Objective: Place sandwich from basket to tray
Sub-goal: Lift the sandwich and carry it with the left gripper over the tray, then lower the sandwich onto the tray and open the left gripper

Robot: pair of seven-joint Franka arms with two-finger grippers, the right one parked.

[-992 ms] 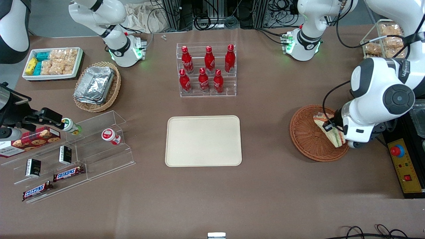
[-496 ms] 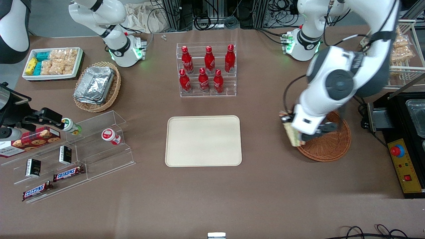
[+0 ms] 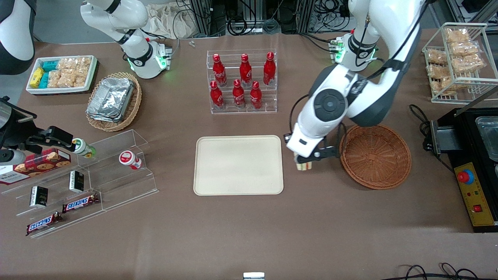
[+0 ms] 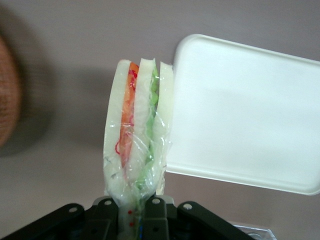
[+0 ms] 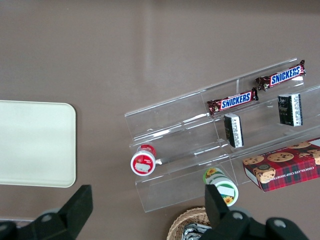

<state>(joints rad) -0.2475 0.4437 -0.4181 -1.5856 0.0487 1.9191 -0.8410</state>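
My left gripper [image 3: 307, 163] is shut on the wrapped sandwich [image 3: 304, 166] and holds it above the bare table between the cream tray [image 3: 238, 164] and the reddish-brown wicker basket [image 3: 375, 155]. In the left wrist view the sandwich [image 4: 137, 130] stands up from the gripper [image 4: 136, 212], its white bread, orange and green layers showing, with the tray [image 4: 245, 110] just beside it and the basket's edge [image 4: 7, 95] farther off. The basket holds nothing.
A clear rack of red bottles [image 3: 242, 81] stands farther from the front camera than the tray. A wire rack of snack bags [image 3: 459, 58] and a black box [image 3: 474, 155] sit at the working arm's end. Acrylic shelves [image 3: 85, 179] and a foil-container basket [image 3: 113, 100] lie toward the parked arm's end.
My left gripper has lifted the sandwich out of the basket and carried it sideways toward the tray. The basket now holds nothing.
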